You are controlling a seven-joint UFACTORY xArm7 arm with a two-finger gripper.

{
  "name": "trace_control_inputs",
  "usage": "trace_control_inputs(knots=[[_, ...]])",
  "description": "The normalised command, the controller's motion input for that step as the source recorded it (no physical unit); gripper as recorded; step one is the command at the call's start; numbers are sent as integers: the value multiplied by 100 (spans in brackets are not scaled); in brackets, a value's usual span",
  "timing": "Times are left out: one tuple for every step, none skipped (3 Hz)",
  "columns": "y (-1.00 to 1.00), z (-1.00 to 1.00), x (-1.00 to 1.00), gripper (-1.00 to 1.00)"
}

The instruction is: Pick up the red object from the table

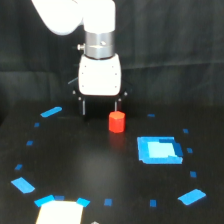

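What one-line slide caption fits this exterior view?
The gripper, fingers spread, hangs just behind a red object on the black table.

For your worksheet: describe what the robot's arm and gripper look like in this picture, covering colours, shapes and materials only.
The arm is glossy white with rounded, tube-like segments. Below it sits a shiny silver metal cylinder, then a boxy white housing with rounded corners. The gripper has dark brackets and two thin dark fingers. No cables or markings are visible.

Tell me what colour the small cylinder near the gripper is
Red-orange. The small cylinder shows plainly against the black table in the exterior view.
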Motion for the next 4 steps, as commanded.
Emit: trace_control_inputs(knots=[[-80, 100, -100, -100], [-100, 87, -100, -100], [-100, 81, -100, -100], [100, -100, 40, 100]])
